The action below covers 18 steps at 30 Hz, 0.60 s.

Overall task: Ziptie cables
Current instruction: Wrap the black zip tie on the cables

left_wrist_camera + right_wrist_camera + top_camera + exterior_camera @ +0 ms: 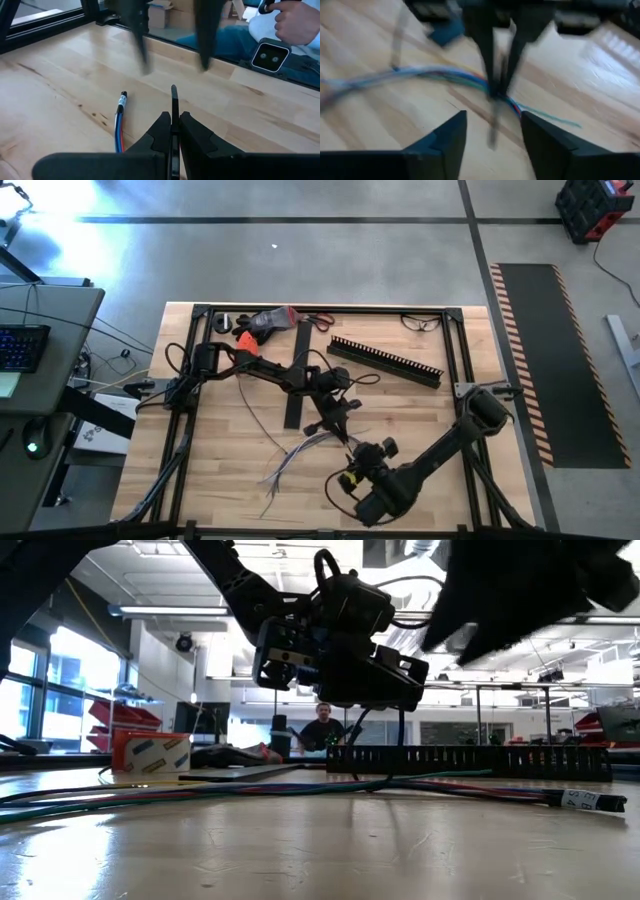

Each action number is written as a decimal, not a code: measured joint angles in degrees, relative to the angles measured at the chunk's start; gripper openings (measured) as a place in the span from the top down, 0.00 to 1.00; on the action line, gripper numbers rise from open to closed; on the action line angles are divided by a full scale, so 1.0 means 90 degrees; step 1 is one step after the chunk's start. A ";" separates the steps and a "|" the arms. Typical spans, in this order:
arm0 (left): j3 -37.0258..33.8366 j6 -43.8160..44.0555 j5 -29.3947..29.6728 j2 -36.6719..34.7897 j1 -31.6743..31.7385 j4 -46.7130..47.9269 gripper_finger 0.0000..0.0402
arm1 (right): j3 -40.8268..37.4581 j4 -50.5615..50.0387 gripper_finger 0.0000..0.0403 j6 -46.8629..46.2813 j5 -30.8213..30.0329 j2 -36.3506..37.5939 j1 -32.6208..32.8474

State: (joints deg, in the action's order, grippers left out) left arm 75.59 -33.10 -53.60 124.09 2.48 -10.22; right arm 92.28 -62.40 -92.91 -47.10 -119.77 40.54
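Observation:
The cables [300, 450] lie in a loose bunch on the wooden table, their ends splayed toward the near left; they also show as cables [435, 75]. My left gripper [173, 125] is directly over them at mid-table and is shut on a thin black zip tie [174, 97]. My right gripper [492, 135] hangs open just on the near side of the left one [337, 420], fingers apart and blurred, with nothing held. One cable end [121, 100] rests on the wood beside the left fingers. My left gripper pinches the black zip tie between its two fingers, and a short free end [174, 92] sticks out past the fingertips. The fingers slant down toward the table's near side. They are above the cable bunch [495, 92]; whether the tie goes round the cables, I cannot tell.
A long black slotted channel [385, 362] lies at the far right and a flat black strip [297, 375] at the centre. An orange tool [262, 322], scissors and glasses lie along the far edge. A person [280, 20] sits beyond the near edge.

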 joint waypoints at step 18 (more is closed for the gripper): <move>0.0002 -0.0012 0.0006 0.0000 -0.0010 -0.0024 0.98 | -0.0647 0.0552 0.75 0.0714 0.0181 -0.0002 -0.0339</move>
State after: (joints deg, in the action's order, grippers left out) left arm 75.61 -33.21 -53.55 124.09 2.39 -10.44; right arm 86.45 -57.43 -86.49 -45.47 -119.78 37.49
